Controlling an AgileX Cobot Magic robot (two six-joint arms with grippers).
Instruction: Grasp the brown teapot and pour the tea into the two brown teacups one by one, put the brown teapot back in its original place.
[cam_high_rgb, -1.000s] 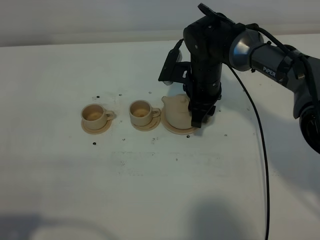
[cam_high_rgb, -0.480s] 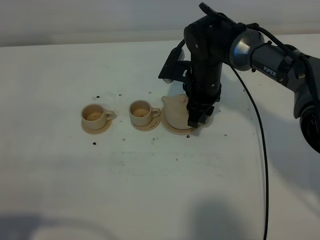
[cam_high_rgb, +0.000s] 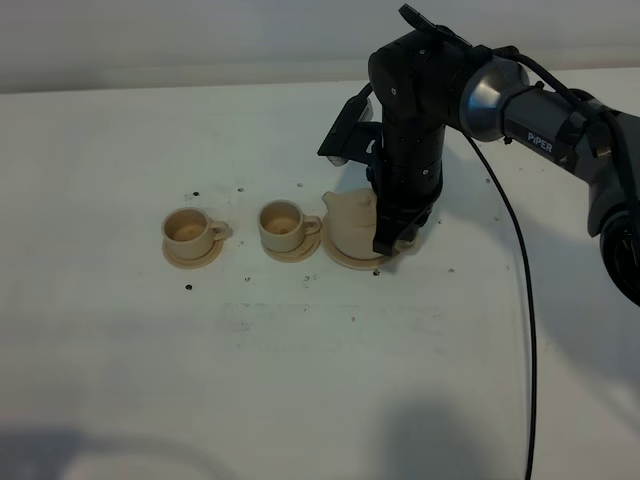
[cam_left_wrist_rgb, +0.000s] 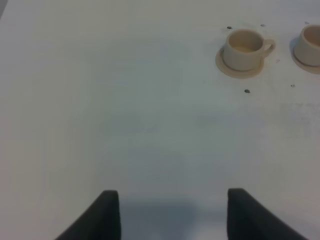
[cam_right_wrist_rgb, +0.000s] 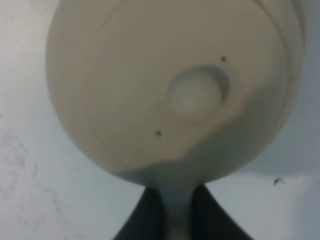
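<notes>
The worktop is a plain matt white sheet that fills nearly the whole high view. Small dark specks are scattered around the crockery, and a faint grey scuffed band runs across the middle, in front of the cups. Soft grey shadows lie along the near edge. At the back the worktop meets a pale grey wall. No other furniture shows.

Three beige pieces stand in a row. The left cup and the middle cup each sit upright on a small saucer, with handles turned towards the teapot. Just beside the middle cup, the teapot rests on the big saucer, lid on and spout pointing at the cups.

The black right arm comes down from above. The right hand is at the side of the teapot away from the cups. In its wrist view the dark fingers are clenched on the pot's thin loop handle, with the knobbed lid just beyond. A black cable trails from the arm over the worktop to the near edge.

The left hand hangs over bare white worktop, well apart from the crockery. Its fingers are spread wide with nothing between them.
</notes>
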